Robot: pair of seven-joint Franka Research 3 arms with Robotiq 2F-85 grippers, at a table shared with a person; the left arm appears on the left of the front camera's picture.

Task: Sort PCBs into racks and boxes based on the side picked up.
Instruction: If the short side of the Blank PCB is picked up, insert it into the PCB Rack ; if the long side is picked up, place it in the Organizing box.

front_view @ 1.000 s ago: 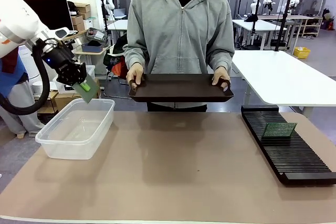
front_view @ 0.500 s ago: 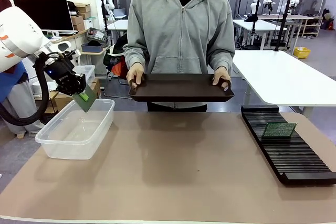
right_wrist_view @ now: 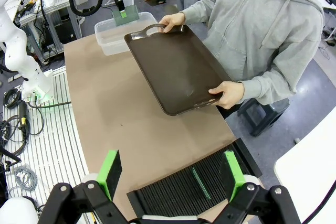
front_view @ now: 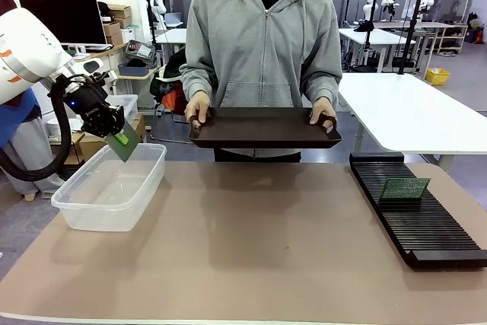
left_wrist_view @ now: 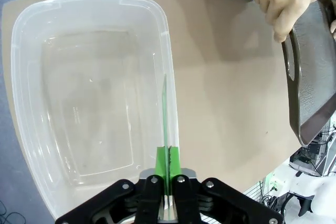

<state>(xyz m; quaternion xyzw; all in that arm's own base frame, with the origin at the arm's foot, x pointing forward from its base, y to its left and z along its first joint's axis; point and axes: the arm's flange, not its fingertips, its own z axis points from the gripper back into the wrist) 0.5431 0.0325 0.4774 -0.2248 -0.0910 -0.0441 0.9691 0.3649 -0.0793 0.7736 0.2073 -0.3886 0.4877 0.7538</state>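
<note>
My left gripper (front_view: 116,132) is shut on a green PCB (front_view: 125,144) and holds it tilted just above the far rim of the clear box (front_view: 106,192). Seen from the left wrist, the PCB (left_wrist_view: 165,111) stands edge-on between the fingers (left_wrist_view: 161,162), over the right wall of the box (left_wrist_view: 31,19). A second PCB (front_view: 405,187) stands upright in a slot of the black rack (front_view: 418,222) at the right. My right gripper (right_wrist_view: 171,174) hangs open high above the rack (right_wrist_view: 178,195), nothing between its pads.
A person at the far side holds a dark brown tray (front_view: 262,129) level with both hands, above the table's far edge. The brown table top (front_view: 259,241) lies bare between the box and the rack. White tables and other equipment stand behind.
My left gripper has carried the PCB down and slightly left, closer to the box's far rim. The person still holds the tray at about the same height.
</note>
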